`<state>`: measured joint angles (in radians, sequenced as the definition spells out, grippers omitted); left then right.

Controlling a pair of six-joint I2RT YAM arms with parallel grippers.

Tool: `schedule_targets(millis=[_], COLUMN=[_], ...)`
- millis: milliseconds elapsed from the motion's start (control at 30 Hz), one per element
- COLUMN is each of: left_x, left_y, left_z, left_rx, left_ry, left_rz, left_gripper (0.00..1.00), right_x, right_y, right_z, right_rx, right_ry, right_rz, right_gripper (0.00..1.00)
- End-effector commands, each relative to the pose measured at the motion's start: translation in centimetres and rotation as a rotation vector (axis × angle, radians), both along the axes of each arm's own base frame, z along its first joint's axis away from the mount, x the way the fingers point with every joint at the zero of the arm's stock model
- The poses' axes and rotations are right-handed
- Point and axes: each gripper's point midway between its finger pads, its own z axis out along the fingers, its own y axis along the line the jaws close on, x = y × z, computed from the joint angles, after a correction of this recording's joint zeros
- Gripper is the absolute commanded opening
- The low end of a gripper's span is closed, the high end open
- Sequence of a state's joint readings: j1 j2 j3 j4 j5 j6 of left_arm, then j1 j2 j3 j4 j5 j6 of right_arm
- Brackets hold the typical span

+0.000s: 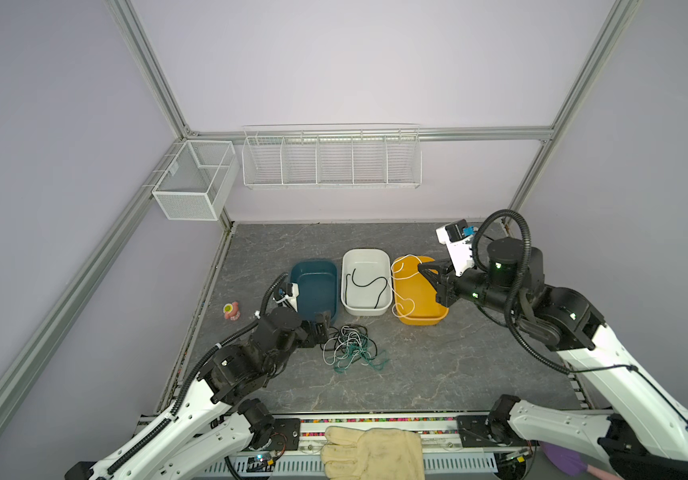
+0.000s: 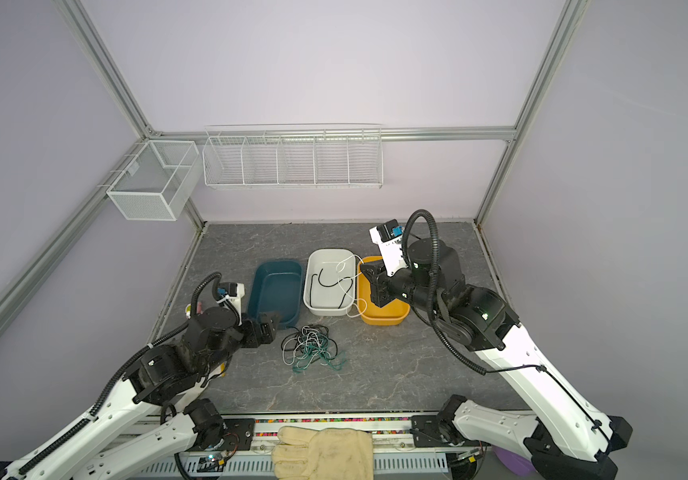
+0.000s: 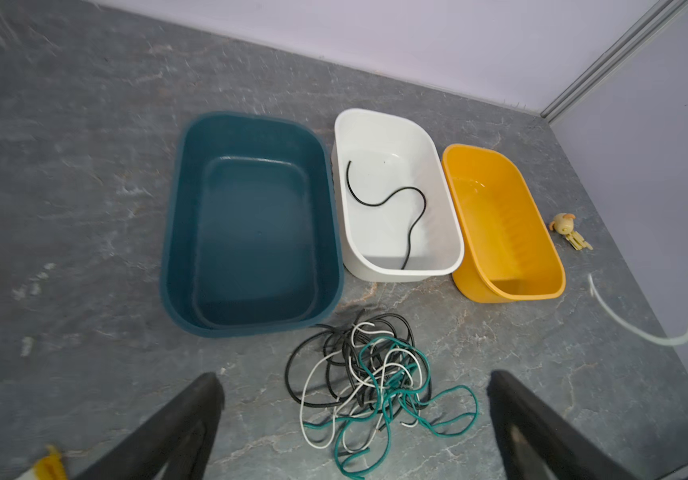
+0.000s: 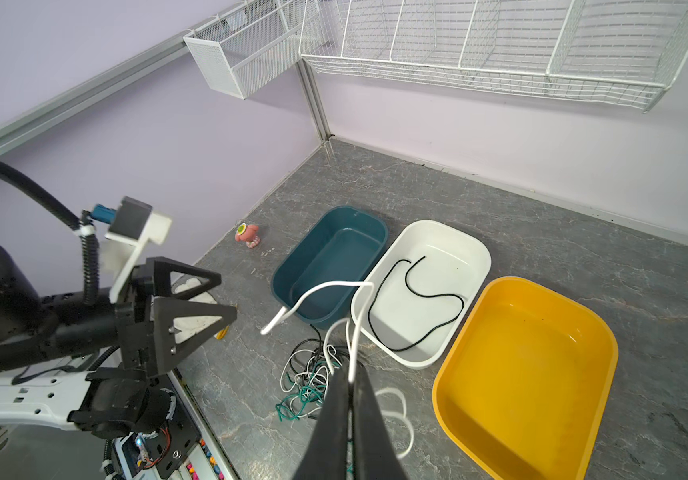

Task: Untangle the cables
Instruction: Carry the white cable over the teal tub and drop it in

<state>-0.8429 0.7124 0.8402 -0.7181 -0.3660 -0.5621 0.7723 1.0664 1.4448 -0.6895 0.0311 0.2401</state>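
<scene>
No readable text, label or number anywhere.

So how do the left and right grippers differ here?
The left gripper is wide open and empty; the right gripper is shut on a white cable. The left gripper is beside the tangle on the table; the right gripper is raised by the yellow tub. Both have black fingers.

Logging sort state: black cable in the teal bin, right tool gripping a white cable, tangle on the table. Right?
No: the black cable lies in the white bin, not the teal bin; the left wrist view shows it. Right tool gripping a white cable, tangle on the table: both correct.
</scene>
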Motion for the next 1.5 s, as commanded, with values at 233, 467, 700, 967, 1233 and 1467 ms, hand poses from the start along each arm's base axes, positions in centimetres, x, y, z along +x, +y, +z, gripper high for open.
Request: schedule_targets(millis=[233, 467, 700, 967, 1233, 1467], left_x=[1.5, 0.9, 0.6, 0.8, 0.9, 1.0], left_y=[5.1, 6.3, 6.9, 6.6, 6.3, 6.2], left_z=[0.0, -0.7, -0.3, -0.7, -0.9, -1.0], left_rx=[0.377, 0.317, 0.275, 0.282, 0.3, 0.3], left_ry=[-0.222, -0.277, -0.328, -0.319, -0.316, -0.315], left_rz=[0.096, 0.137, 0.16, 0.15, 0.136, 0.133], left_gripper=[0.99, 0.99, 0.99, 0.99, 0.99, 0.99], right_x=[0.8, 1.0, 1.4, 2.4, 3.4, 4.1], right_y=[-0.3, 0.2, 0.9, 1.3, 2.4, 5.2], right_z=[-0.3, -0.6, -0.8, -1.3, -1.7, -1.7], right_rx=[0.043, 0.043, 0.048, 0.031, 0.037, 0.096], right_ry=[0.011, 0.028, 0.035, 0.041, 0.07, 0.115], right_rz=[-0.015, 0.003, 0.014, -0.003, -0.004, 0.07], right_gripper=[0.07, 0.07, 0.07, 0.07, 0.07, 0.07])
